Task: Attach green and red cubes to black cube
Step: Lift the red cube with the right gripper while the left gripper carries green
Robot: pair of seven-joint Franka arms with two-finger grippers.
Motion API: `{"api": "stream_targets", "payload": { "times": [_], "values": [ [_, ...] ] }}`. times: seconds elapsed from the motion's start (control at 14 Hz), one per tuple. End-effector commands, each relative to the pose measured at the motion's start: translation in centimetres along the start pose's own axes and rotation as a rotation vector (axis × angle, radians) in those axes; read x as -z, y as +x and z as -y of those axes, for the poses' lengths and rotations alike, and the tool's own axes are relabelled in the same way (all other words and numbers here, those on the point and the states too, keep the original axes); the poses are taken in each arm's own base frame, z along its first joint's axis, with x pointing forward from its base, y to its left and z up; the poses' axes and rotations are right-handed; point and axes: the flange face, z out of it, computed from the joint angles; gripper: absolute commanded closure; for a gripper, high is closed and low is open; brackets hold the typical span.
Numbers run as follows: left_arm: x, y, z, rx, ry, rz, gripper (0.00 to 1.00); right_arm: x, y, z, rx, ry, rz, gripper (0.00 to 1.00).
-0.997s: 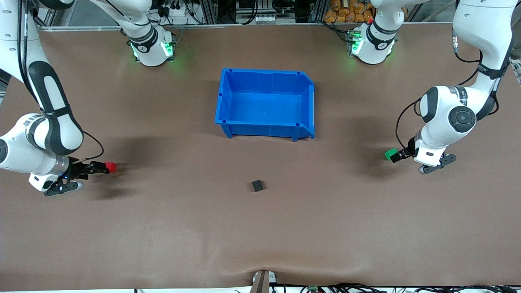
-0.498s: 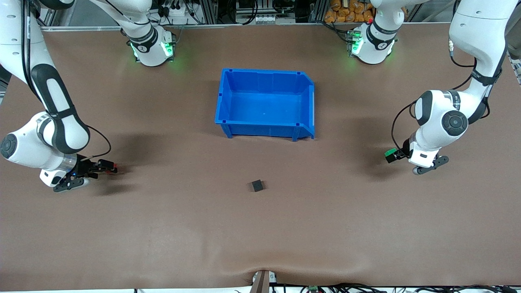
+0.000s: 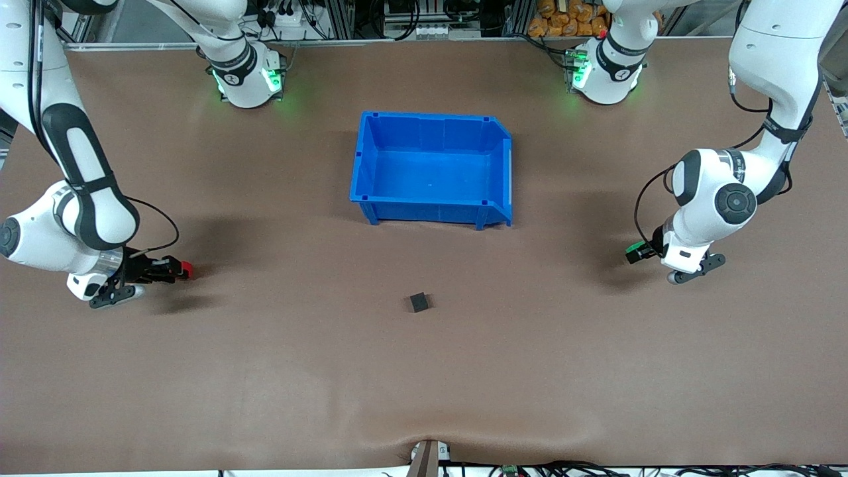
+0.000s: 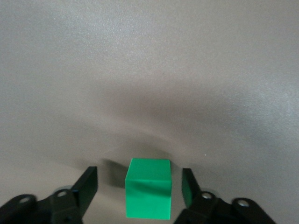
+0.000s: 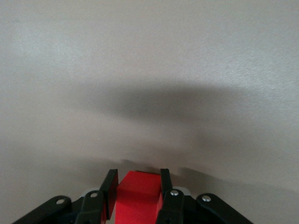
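The black cube (image 3: 418, 302) sits alone on the brown table, nearer the front camera than the blue bin. My left gripper (image 3: 640, 254) is low at the left arm's end of the table. In the left wrist view it (image 4: 139, 176) is open, with the green cube (image 4: 148, 196) between the fingers and a gap on each side. From the front the green cube (image 3: 633, 249) is mostly hidden. My right gripper (image 3: 173, 268) is low at the right arm's end, and in the right wrist view it (image 5: 137, 177) is shut on the red cube (image 5: 138, 198), whose tip shows from the front (image 3: 188, 268).
An empty blue bin (image 3: 430, 118) stands at the table's middle, toward the robots' bases. Bare brown table lies between each gripper and the black cube.
Both wrists have shifted a little and tilted, so less of the red and green cubes shows from the front. The black cube and the bin have not moved.
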Motion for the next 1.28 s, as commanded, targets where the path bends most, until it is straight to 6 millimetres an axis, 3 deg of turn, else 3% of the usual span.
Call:
{"api": "stream_targets", "payload": {
  "times": [0.0, 0.21, 0.28, 0.43, 0.57, 0.93, 1.21],
  "values": [
    [-0.2, 0.0, 0.1, -0.018, 0.003, -0.011, 0.33, 0.6, -0.3, 0.5, 0.005, 0.061, 0.007, 1.00],
    [-0.4, 0.2, 0.1, -0.014, 0.000, -0.014, 0.40, 3.7, 1.6, 2.0, 0.012, 0.158, 0.071, 1.00],
    [-0.4, 0.2, 0.1, -0.011, -0.002, -0.014, 0.47, 4.6, 2.3, 3.0, -0.020, 0.202, 0.088, 1.00],
    [-0.4, 0.2, 0.0, -0.001, -0.007, -0.013, 0.73, 6.8, 3.7, 4.9, -0.062, 0.323, 0.075, 1.00],
    [-0.3, 0.2, -0.1, 0.009, -0.009, -0.014, 0.99, 7.3, 5.5, 9.1, -0.100, 0.403, 0.086, 1.00],
    [1.2, 1.4, -0.8, 0.088, -0.059, -0.027, 1.00, 10.3, 8.5, 15.9, -0.327, 0.362, 0.107, 1.00],
    [3.4, 2.1, -4.1, 0.239, -0.122, -0.037, 1.00, 11.2, 10.2, 23.7, -0.557, 0.314, 0.135, 1.00]
  ]
}}
